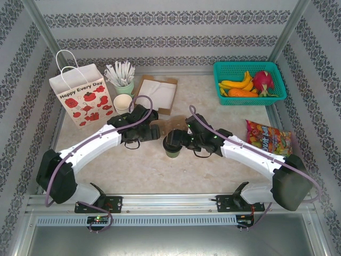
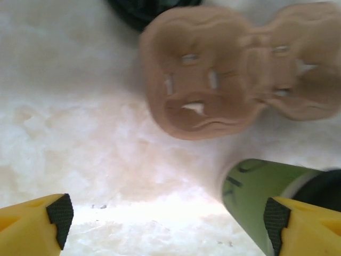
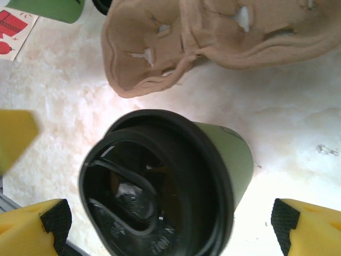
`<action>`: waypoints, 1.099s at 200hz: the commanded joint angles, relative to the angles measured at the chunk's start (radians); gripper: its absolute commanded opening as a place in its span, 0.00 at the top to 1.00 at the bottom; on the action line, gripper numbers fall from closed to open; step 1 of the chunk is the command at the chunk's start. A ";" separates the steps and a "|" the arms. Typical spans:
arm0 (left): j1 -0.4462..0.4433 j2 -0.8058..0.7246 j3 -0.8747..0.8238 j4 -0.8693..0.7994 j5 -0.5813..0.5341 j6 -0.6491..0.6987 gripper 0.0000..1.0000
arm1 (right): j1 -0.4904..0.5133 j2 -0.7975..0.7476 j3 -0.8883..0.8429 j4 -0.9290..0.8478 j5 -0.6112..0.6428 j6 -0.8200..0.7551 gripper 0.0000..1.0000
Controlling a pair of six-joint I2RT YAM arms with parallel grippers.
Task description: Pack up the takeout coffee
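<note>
My right gripper [image 3: 169, 220] stands wide open around one olive-green coffee cup [image 3: 160, 181], mid-table and just near of the cardboard carrier [image 3: 213, 37]. My left gripper [image 2: 168, 216] is spread too (nothing between its fingers), and the same cup [image 2: 256, 186] sits just beside one fingertip.

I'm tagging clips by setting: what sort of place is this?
Likely a robot test cell staged as a café counter: patterned backdrop walls, a lidded takeout coffee cup, a pulp cup carrier.
</note>
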 commanded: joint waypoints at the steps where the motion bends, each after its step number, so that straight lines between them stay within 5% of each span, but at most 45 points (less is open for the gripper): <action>1: 0.014 0.062 -0.021 -0.017 0.054 -0.074 0.03 | 0.031 0.029 0.050 -0.043 0.070 -0.043 0.02; 87: 0.014 0.105 -0.033 0.020 0.100 -0.082 0.00 | 0.100 0.161 0.173 -0.193 0.183 -0.083 0.02; 220: 0.014 0.121 -0.040 0.049 0.156 -0.064 0.00 | 0.108 0.232 0.014 -0.166 0.161 -0.053 0.16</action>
